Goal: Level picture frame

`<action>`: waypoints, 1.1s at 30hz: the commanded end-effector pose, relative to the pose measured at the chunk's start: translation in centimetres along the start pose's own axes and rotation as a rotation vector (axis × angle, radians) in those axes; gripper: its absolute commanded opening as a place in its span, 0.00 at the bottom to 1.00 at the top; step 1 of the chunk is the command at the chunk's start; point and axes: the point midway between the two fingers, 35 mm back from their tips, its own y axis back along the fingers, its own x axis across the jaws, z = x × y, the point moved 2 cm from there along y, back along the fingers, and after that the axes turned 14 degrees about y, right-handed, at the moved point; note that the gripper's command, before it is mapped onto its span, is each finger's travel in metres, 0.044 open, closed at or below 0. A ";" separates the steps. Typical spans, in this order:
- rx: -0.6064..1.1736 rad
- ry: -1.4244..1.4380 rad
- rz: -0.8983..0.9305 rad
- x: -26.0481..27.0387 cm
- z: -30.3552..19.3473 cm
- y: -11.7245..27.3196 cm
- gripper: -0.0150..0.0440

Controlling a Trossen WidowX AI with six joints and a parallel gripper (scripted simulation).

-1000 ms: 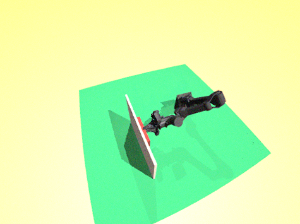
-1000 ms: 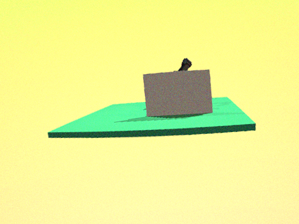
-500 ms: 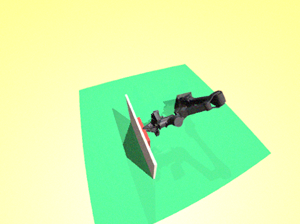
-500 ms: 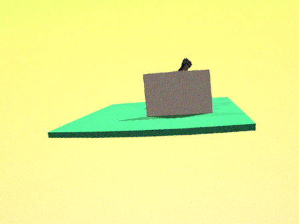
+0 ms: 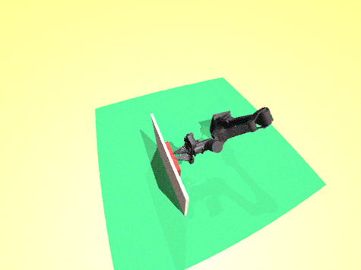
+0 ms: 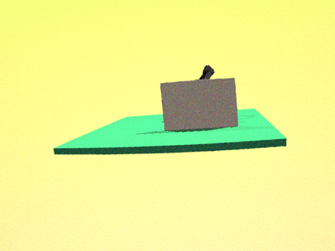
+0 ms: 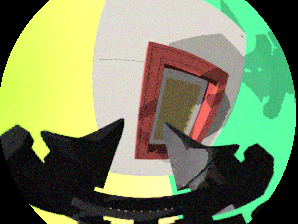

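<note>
The red picture frame [image 5: 177,165] [image 7: 154,62] hangs on the front of the pale wall panel [image 5: 182,191] [image 6: 200,105] [image 7: 120,30]. It has a grey inner border and a dull olive picture. In the wrist view its upper bar runs down the left side, slanted; I cannot tell how far it is from level. My gripper [image 5: 174,157] [image 7: 144,123] is open, its fingertips apart on either side of that upper bar near one end, with nothing visibly pinched. The screw and the notched strip are hidden behind the frame. The panel hides frame and gripper in the exterior view.
The panel stands upright on the green table top [image 5: 126,117] [image 6: 118,139] [image 7: 262,50]. The black arm [image 5: 240,130] [image 6: 207,71] reaches toward the panel from its front side. Shadows of the arm fall on the frame, panel and table. A thin line marks the panel above the frame.
</note>
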 end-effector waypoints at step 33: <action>-0.065 0.122 0.004 3.4 1.6 17.9 0.69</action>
